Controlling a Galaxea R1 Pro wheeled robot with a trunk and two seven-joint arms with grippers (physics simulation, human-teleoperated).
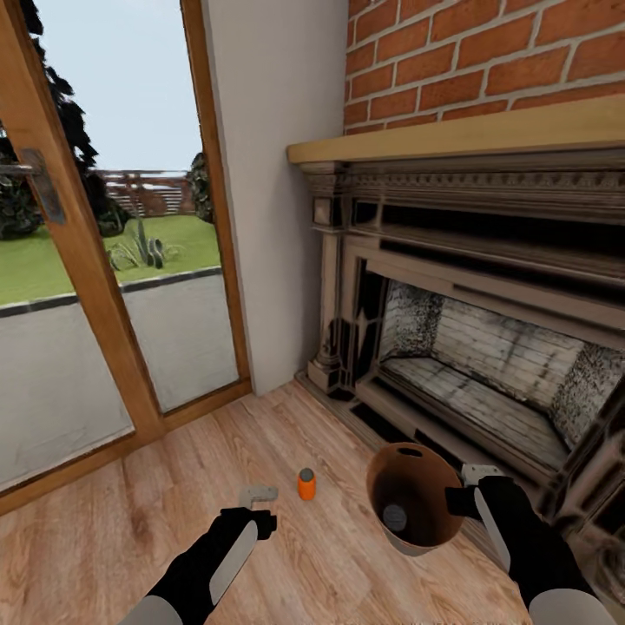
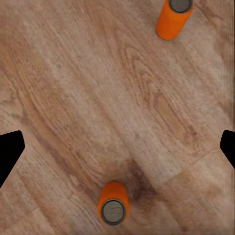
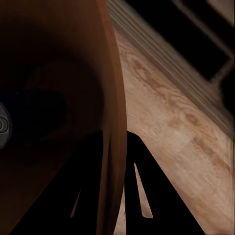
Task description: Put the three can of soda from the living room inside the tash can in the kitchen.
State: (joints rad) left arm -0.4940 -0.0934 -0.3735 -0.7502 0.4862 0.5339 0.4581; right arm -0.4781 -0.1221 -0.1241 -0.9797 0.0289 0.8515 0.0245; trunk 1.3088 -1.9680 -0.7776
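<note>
Head view: my right hand [image 1: 469, 502] pinches the tash can [image 1: 412, 496] rim; my left hand [image 1: 258, 496], spread, hovers near an orange can [image 1: 305, 484] at its two o'clock. I could knock it over.

left arm [image 1: 204, 564]: black shell, pale grey panel along forearm | left gripper [image 1: 259, 496]: black fingers, light grey part beside them | right arm [image 1: 529, 547]: black, grey stripe, grey cuff near | right gripper [image 1: 479, 475]: black fingers, pale grey part beside them
</note>
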